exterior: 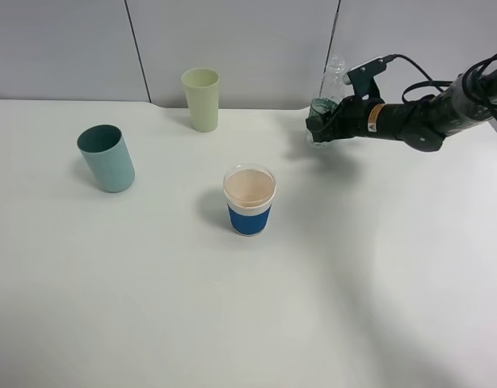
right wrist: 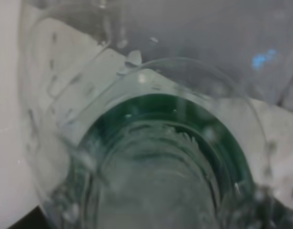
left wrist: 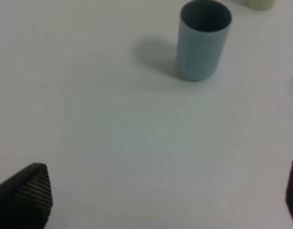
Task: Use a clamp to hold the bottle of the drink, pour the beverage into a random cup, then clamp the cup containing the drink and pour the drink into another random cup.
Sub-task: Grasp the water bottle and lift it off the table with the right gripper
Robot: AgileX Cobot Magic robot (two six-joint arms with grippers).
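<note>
Gripping the bottle (exterior: 334, 78) low down, the right pincer (exterior: 317, 128) is clamped.

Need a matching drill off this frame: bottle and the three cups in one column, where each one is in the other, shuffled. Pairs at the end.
Column 1
1. bottle
2. teal cup
3. yellow-green cup
4. paper cup

Column 2
A. centre, nearest the camera of the four
B. far left
C. clamped, rear right
D. rear, standing free, left of centre

Pairs: 1-C, 2-B, 3-D, 4-A
</note>
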